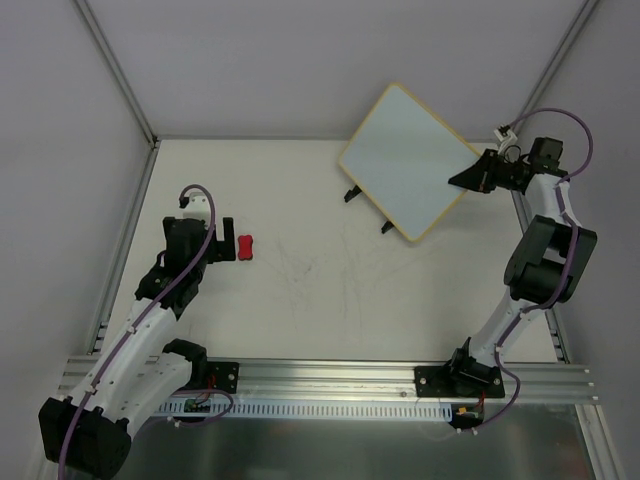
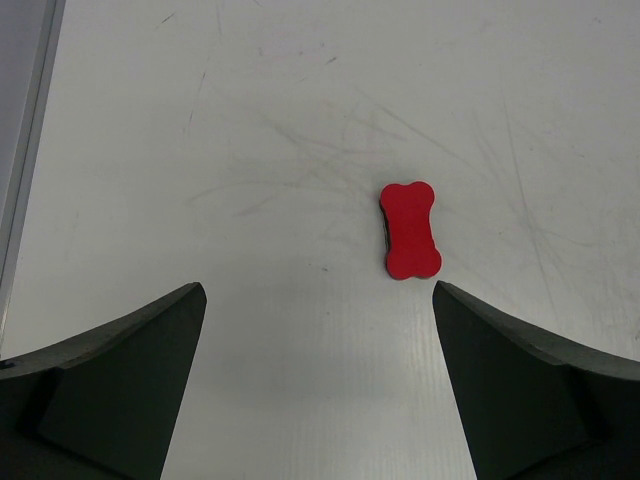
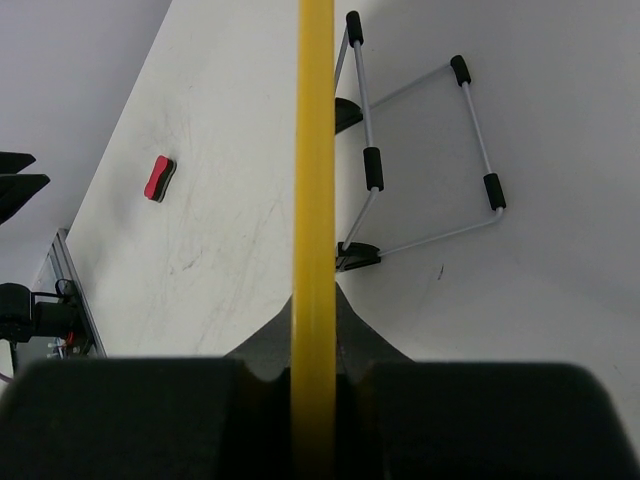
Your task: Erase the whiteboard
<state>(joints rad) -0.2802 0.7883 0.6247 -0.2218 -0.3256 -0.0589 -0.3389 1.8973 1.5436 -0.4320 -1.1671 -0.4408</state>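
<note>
The whiteboard [image 1: 405,160] is a white square with a tan frame, tilted at the back right; its face shows no marks. My right gripper [image 1: 468,178] is shut on its right corner. In the right wrist view the frame's edge [image 3: 314,200] runs as a yellow bar between the closed jaws of the right gripper [image 3: 314,320]. The red eraser [image 1: 245,247] lies flat on the table at the left. My left gripper [image 1: 228,240] is open and empty just left of it. In the left wrist view the eraser [image 2: 410,229] lies ahead of the left gripper [image 2: 320,300], towards the right finger.
A wire stand [image 3: 420,150] with black feet [image 1: 350,193] hangs under the board. Faint scuff marks cover the white table [image 1: 300,300]. Metal frame rails run along the left edge [image 1: 125,240] and the near edge [image 1: 330,375]. The eraser also shows in the right wrist view [image 3: 159,178].
</note>
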